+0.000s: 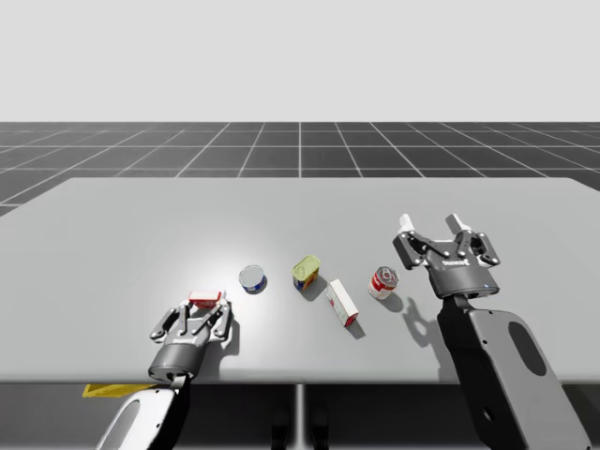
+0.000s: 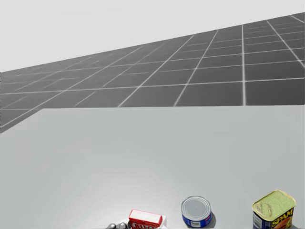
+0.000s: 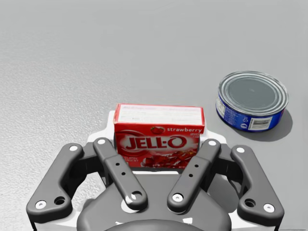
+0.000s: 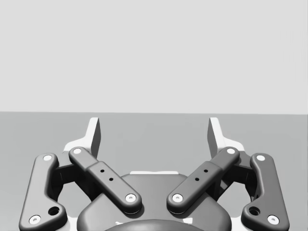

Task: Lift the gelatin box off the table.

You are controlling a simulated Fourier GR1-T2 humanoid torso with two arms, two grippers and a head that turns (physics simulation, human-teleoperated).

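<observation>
Left gripper closed narrowly on the red gelatin box, one finger against each side. The box sits at the near left of the table, with a flat blue can near it. Right gripper hangs over the table's right side, jaws wide.

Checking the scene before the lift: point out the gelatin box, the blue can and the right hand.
box (image 3: 159, 144): left wrist view, on its red front face.
blue can (image 3: 252, 91): left wrist view, middle of its lid.
right hand (image 4: 154, 132): right wrist view, midway between its fingertips.
</observation>
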